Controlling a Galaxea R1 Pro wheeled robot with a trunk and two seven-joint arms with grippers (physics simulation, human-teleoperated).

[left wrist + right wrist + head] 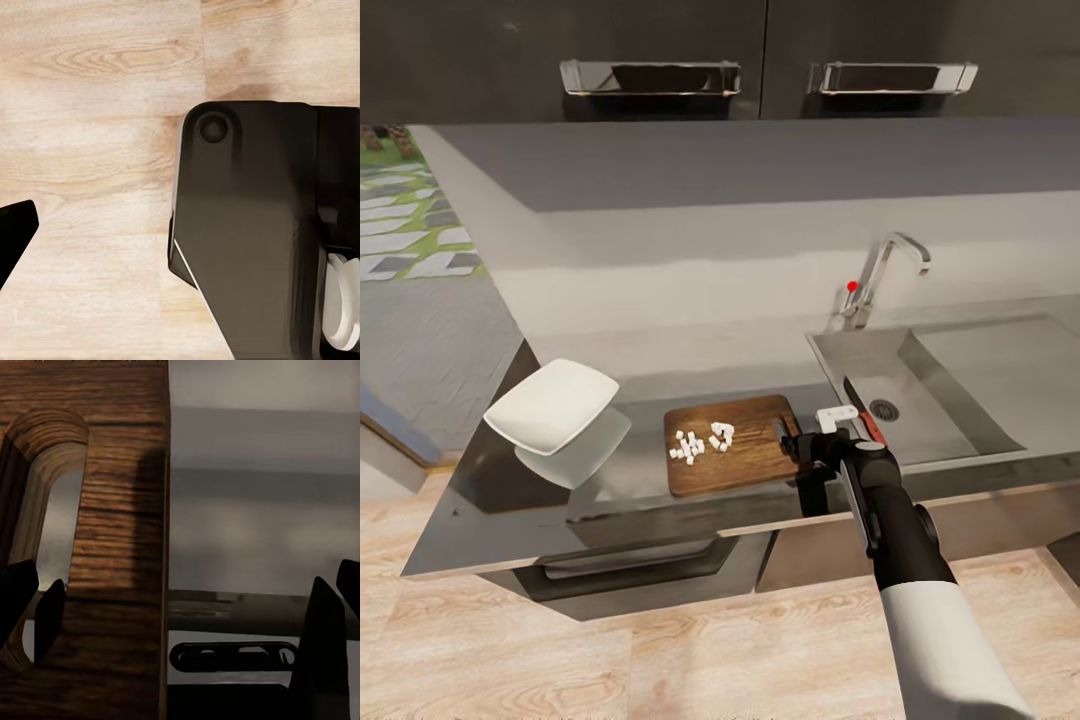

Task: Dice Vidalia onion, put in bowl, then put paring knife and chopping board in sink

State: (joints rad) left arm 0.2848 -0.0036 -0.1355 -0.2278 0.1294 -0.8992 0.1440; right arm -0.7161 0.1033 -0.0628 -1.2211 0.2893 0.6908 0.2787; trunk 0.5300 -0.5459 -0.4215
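Observation:
The brown chopping board (735,462) lies on the grey countertop (630,480), just left of the sink (960,385). White diced onion (700,442) lies in two loose clusters on its left half. My right gripper (798,452) is open at the board's handle-hole end. In the right wrist view the board (120,510) fills the left half; one fingertip (30,604) sits over the handle hole (45,510) and the other fingertip (322,645) hangs over bare counter, so the open gripper (176,630) straddles the board's end strip. The paring knife (853,393) lies inside the sink, its red handle partly behind my wrist. The white bowl (555,405) stands left of the board.
A chrome faucet (885,270) rises behind the sink. Dark upper cabinets (650,60) hang above the backsplash. A lower drawer handle (630,560) sits under the counter edge. The left wrist view looks down on wood floor (97,112) and my dark base (255,225), with one left fingertip (15,232).

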